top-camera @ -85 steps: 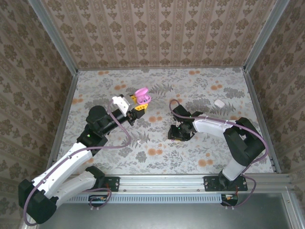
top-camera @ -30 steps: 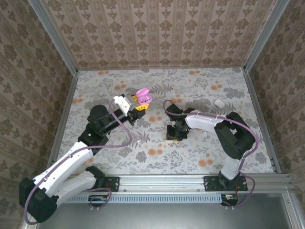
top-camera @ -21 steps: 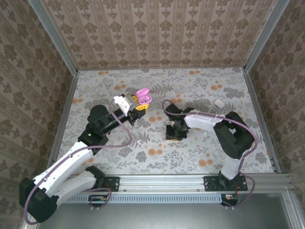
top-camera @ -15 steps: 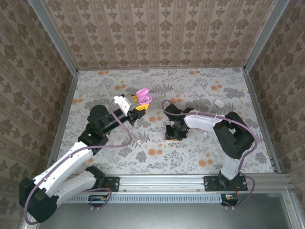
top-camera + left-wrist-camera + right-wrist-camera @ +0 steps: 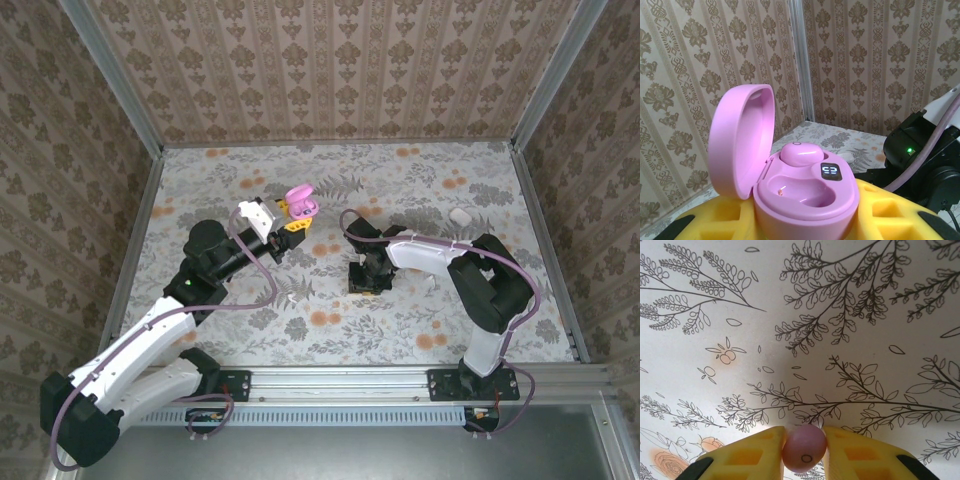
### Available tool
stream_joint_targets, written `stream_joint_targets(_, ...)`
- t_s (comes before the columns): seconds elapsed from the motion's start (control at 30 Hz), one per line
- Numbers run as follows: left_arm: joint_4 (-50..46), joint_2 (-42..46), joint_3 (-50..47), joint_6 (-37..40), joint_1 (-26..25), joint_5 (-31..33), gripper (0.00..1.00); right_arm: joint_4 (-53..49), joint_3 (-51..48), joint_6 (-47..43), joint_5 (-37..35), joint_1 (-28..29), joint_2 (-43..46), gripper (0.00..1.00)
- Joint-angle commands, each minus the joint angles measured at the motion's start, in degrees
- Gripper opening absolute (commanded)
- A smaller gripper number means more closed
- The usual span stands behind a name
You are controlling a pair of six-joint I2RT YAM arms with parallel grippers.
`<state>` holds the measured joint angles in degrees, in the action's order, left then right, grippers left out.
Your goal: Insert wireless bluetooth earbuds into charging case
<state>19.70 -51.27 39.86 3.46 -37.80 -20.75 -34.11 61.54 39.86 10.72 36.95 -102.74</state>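
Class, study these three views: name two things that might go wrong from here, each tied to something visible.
1. The round earbud is pinched only at the tip of the right gripper; it may slip out on lifting.
2. The charging case in the left gripper has its lid standing open beside the empty socket; the arriving gripper may knock the lid or miss the socket.

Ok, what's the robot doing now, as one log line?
left gripper: shut on open charging case, first earbud seated | right gripper: shut on second earbud | second slot: empty
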Motion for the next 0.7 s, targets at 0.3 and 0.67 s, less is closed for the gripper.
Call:
stream_joint_targets(0.3,1.2,0.1,1.6,-0.7,0.0,-0.5,0.34,2.0,0.0,-7.0,-2.8,-0.8,2.1,0.27)
stream_joint_targets(0.67,1.5,-2.4,0.7,-0.7,-0.1,-0.8,0.34,0.5,-1.2,-9.5,-3.3,-0.8,7.3,0.27)
